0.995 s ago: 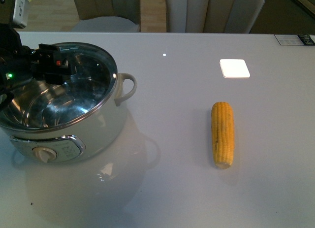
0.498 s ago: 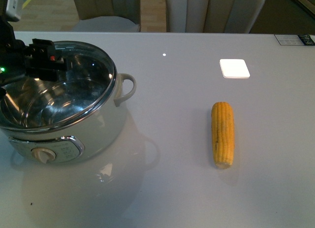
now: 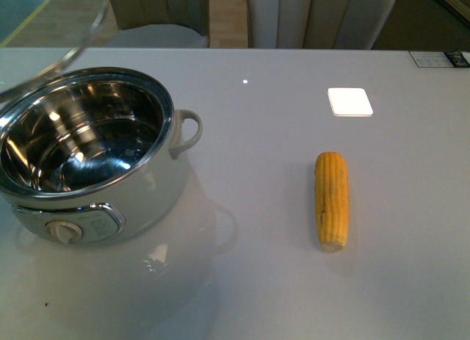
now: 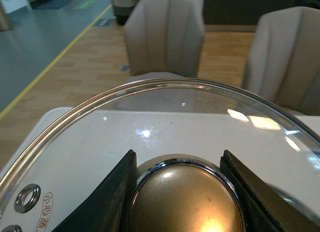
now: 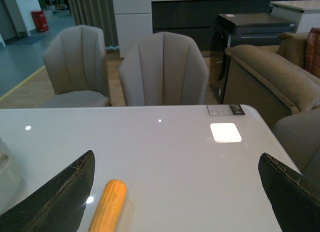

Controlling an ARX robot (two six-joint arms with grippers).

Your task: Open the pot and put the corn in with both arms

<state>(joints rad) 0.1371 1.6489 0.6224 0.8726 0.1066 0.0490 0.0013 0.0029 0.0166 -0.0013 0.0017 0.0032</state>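
Two risks stand out. At far left the glass lid hangs tilted above the pot's far left side, and only its edge shows in the front view. The left gripper is clamped on the knob, with a finger pressed to each side. That knob is smooth and domed, so a quick swing of the arm could let it slip. The lid might then drop onto the pot or the table. The pot stands open and empty. Right of it and well apart, the corn lies flat on the table, pointing away from the robot. The right gripper hovers with its fingers spread wide and holds nothing; the corn lies near one finger rather than between them. A round cob can roll under an off-centre pinch. It also looks long, so it could catch the pot's edge going in.
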